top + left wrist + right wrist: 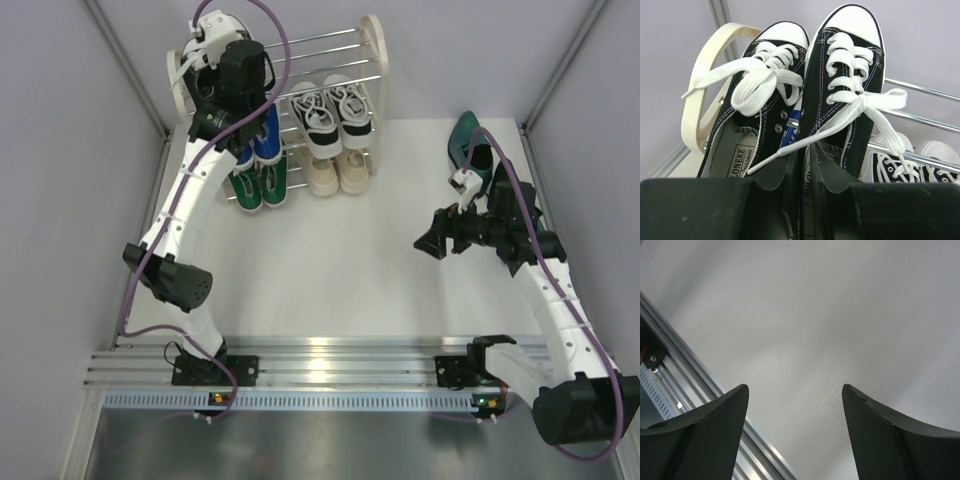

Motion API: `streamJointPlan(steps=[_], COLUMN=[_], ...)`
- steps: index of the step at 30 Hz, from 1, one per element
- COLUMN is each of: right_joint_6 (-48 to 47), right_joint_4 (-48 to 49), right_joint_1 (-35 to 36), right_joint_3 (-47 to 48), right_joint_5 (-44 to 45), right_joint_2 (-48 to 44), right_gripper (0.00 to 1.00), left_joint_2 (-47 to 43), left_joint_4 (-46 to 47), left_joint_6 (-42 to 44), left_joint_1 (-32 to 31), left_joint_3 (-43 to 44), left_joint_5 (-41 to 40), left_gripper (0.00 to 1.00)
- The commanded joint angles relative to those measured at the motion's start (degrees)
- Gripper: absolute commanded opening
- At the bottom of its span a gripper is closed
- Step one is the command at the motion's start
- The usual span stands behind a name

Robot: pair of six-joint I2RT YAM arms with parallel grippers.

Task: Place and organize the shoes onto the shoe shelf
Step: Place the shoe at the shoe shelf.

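Observation:
My left gripper (805, 151) is shut on the inner sides of a pair of black-with-white sneakers (840, 85), holding them toes forward over the shoe shelf's chrome rods (920, 90), next to its cream side panel (697, 95). In the top view the left gripper (235, 82) is at the shelf's (372, 60) upper left and hides the held pair. A second black-with-white pair (335, 115), a blue pair (264, 135), a green pair (258, 186) and a beige pair (336, 172) sit on the shelf. The dark green dress shoes (466, 140) lie on the table at the right. My right gripper (432, 243) is open and empty above the table.
The right wrist view shows bare white tabletop (830, 325) under the right gripper (795, 390) and the aluminium rail (700, 385) at the near edge. Grey walls enclose the table on three sides. The second black-with-white pair (895, 167) shows below the rods.

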Motion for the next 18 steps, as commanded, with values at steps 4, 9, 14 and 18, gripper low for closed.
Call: streamJointPlan(steps=[4, 9, 14, 18], right_joint_6=[-0.7, -0.7, -0.7, -0.7], right_joint_4=[0.0, -0.1, 0.1, 0.0], right_joint_1=[-0.4, -0.5, -0.5, -0.5], right_joint_3=[2.2, 2.2, 2.1, 2.2], right_joint_5=[0.3, 0.4, 0.3, 0.2], right_joint_2=[-1.1, -1.1, -1.2, -1.2], right_gripper=[0.76, 0.76, 0.76, 0.76], left_joint_2=[-2.4, -3.7, -5.7, -7.1], left_joint_4=[2.7, 2.7, 2.7, 2.6], left_joint_6=[-2.0, -3.8, -4.1, -3.9], left_joint_1=[0.4, 0.4, 0.5, 0.4], left_joint_3=[3.2, 5.3, 4.3, 3.5], left_joint_5=[1.8, 5.8, 6.2, 6.0], left_gripper=[0.29, 0.41, 0.43, 0.45])
